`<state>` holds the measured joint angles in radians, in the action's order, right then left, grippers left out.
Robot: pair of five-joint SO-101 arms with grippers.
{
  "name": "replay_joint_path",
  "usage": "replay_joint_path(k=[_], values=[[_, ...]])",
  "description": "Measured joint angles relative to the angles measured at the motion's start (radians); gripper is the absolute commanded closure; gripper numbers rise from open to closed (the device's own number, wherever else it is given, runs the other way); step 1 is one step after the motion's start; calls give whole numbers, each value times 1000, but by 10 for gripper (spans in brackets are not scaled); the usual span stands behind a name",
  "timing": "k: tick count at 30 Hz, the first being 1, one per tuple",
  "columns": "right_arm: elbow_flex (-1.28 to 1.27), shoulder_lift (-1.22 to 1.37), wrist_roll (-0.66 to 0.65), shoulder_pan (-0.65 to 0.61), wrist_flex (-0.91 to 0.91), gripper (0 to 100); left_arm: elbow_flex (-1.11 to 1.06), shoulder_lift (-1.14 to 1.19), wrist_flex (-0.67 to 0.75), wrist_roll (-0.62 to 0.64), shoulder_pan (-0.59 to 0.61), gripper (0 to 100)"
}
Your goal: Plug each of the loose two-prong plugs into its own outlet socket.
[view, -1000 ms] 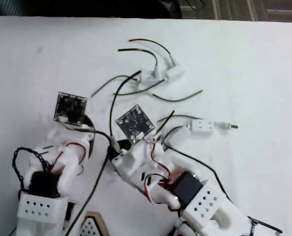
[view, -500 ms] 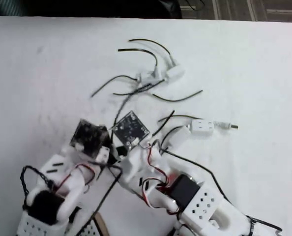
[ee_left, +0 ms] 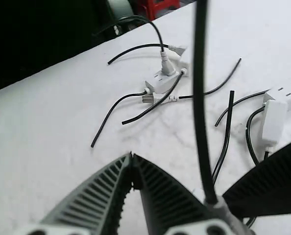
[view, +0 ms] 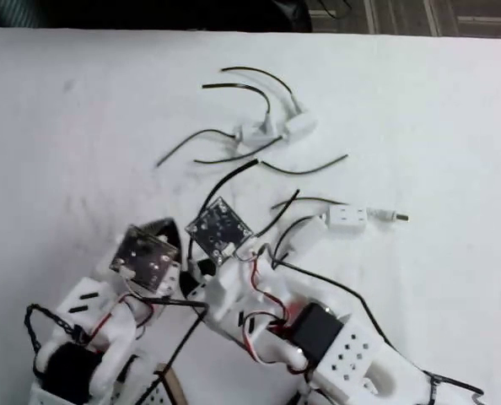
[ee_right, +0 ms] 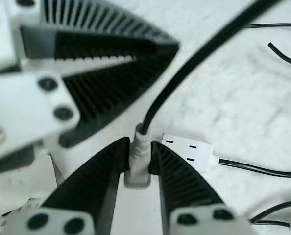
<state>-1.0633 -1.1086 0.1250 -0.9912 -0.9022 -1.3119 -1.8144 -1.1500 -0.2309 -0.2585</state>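
Two arms sit at the near edge of the white table [view: 436, 118]. Right gripper [ee_right: 139, 144]: jaws narrow, clamped on a white plug [ee_right: 137, 166] whose black cable [view: 225, 179] arcs up toward the far side. Outlet socket [ee_right: 187, 148]: flat on the table, just beside that gripper. Left gripper [ee_left: 132, 169]: fingers pressed together, holding nothing, just left of the right gripper. Second socket [view: 257, 132]: far centre, cords fanned around it. Third socket [view: 347, 217]: to the right, a small plug [view: 392, 217] at its right end; whether seated cannot be told.
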Motion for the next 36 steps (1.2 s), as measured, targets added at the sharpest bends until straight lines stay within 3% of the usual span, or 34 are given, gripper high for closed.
replay_joint_path(k=[7, 12, 18, 28, 36], values=[[0, -141, 0, -17, -51, 981, 0, 0, 0, -2, 9, 980], [-15, -143, -2, -68, -44, 981, 0, 0, -46, -3, -97, 980], [-18, -118, -2, -69, -44, 981, 0, 0, -80, -6, -118, 980], [-40, -110, -3, -72, -44, 981, -25, -2, -94, -114, -132, 980], [-49, -103, -3, 95, 60, 981, -31, 0, -35, -117, 103, 980]])
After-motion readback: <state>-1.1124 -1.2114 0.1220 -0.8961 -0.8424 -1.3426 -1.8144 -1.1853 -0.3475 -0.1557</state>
